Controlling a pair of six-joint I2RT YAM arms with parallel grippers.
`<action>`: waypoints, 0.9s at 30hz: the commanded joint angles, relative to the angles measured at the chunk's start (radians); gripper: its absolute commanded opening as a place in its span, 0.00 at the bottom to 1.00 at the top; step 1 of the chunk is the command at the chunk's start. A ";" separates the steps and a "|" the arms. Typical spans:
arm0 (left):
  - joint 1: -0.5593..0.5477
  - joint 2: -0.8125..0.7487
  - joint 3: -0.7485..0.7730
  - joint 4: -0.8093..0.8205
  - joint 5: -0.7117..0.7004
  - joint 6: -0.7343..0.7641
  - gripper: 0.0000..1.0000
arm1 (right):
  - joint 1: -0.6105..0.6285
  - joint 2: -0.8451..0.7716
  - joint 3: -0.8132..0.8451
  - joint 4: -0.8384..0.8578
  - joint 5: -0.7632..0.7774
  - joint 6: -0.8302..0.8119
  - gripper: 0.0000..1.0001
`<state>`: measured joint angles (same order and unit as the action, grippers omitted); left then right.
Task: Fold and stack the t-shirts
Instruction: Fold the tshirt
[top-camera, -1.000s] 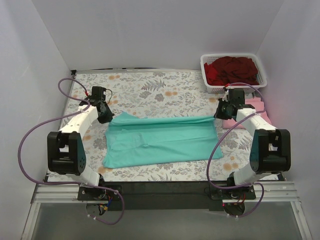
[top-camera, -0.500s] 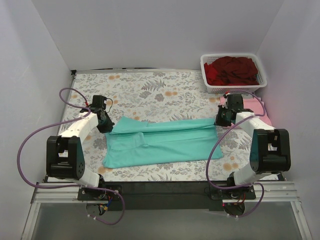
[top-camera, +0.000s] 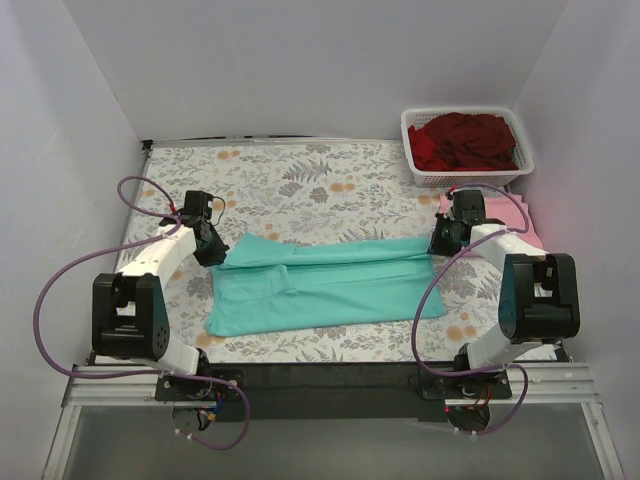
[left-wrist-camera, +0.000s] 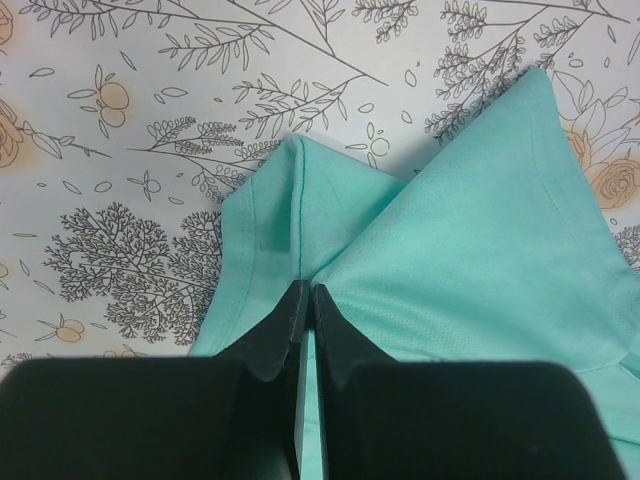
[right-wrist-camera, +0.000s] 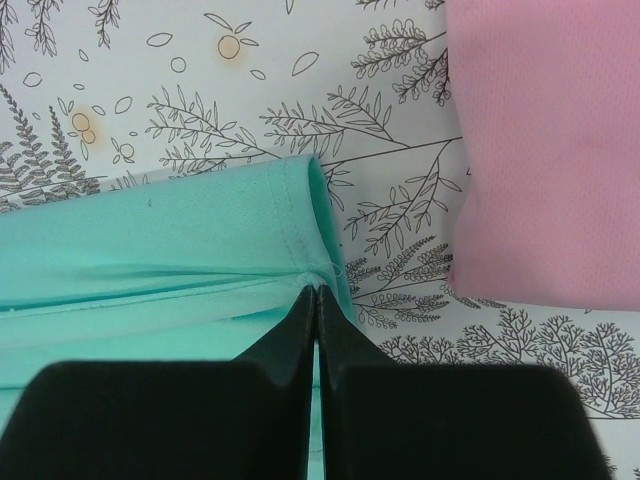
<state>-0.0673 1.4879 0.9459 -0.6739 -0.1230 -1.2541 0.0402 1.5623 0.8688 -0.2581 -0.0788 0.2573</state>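
Observation:
A teal-green t-shirt (top-camera: 325, 285) lies spread across the middle of the floral table, its far edge folded toward the front. My left gripper (top-camera: 216, 254) is shut on the shirt's far left corner (left-wrist-camera: 300, 240). My right gripper (top-camera: 437, 243) is shut on the shirt's far right hem (right-wrist-camera: 300, 215). A folded light pink t-shirt (top-camera: 510, 215) lies at the right edge, beside the right gripper; it also shows in the right wrist view (right-wrist-camera: 545, 150). Dark red t-shirts (top-camera: 465, 140) are heaped in the basket.
A white plastic lattice basket (top-camera: 412, 150) stands at the back right corner. White walls close in the table on three sides. Purple cables loop beside both arms.
Both grippers have pulled the shirt's far edge toward the front, so the folded band now lies lower over the shirt. In the last half second little has moved.

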 joint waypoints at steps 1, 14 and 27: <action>0.004 -0.046 -0.010 -0.004 -0.006 -0.002 0.00 | -0.008 0.018 -0.011 0.034 0.004 -0.003 0.01; 0.004 -0.098 -0.058 0.016 0.008 -0.016 0.40 | -0.005 -0.025 0.004 -0.004 -0.049 0.022 0.44; -0.032 0.070 0.169 0.068 0.077 0.035 0.59 | 0.043 -0.234 -0.017 -0.109 -0.047 0.033 0.54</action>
<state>-0.0772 1.4967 1.0618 -0.6380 -0.0685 -1.2476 0.0647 1.3899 0.8673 -0.3424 -0.1146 0.2871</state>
